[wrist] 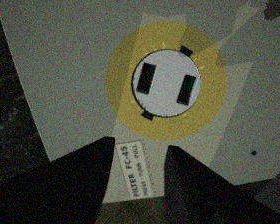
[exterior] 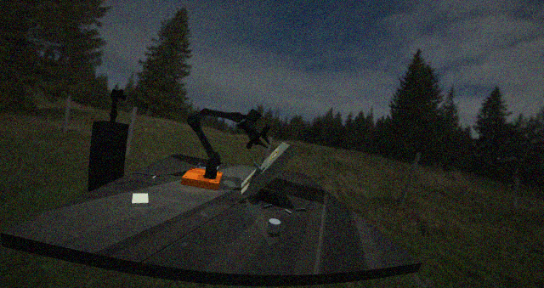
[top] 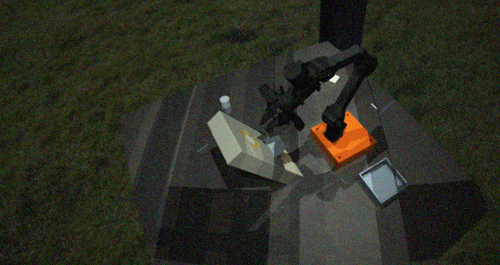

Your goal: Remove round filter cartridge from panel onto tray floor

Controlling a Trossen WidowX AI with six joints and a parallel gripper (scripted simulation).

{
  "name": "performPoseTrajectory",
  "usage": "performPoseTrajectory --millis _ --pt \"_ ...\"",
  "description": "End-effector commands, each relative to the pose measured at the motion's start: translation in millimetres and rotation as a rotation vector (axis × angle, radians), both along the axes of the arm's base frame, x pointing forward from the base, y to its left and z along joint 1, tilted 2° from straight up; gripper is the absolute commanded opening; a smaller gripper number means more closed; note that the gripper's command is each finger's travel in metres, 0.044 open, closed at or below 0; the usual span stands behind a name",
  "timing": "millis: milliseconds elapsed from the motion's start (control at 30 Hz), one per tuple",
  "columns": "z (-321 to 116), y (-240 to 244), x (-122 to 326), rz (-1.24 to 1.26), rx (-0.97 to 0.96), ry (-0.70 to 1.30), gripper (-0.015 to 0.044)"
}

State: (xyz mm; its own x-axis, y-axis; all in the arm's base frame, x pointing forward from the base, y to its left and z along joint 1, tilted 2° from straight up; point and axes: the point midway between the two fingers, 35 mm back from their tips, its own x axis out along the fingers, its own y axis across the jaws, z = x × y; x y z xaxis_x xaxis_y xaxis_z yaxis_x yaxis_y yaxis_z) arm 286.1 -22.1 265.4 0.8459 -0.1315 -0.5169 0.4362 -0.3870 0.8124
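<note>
The round pale cartridge [top: 250, 140] [wrist: 166, 82] sits in the sloped service panel [top: 223, 134] [wrist: 61, 75], inside a yellow ring. In the wrist view its two dark slots are tilted slightly off the image's vertical, and two small dark notches lie at its rim. My gripper [wrist: 140, 151] is partly open with nothing between its fingers. It hangs off the panel face; in the wrist view its fingertips lie below the cartridge, either side of the printed label [wrist: 133, 170]. Finger contact is not visible. The grey tray [top: 380, 187] is empty, right of the orange base in the top view.
The orange base [top: 357, 140] [exterior: 200, 179] stands between panel and tray. A small pale plate [top: 271, 148] juts near the panel's lower part. A white-topped cylinder [top: 224, 100] [exterior: 274, 223] stands behind the panel. A pale block [top: 334, 78] [exterior: 140, 198] lies beyond the arm. Lighting is dim, with strong shadows.
</note>
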Motion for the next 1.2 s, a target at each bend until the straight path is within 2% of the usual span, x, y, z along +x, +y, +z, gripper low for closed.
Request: performPoseTrajectory --millis 0,1167 --pt "-14 -11 -7 -0.072 0.100 0.035 0.0108" --pt "-36 -16 28 -0.072 0.100 0.032 0.0108"
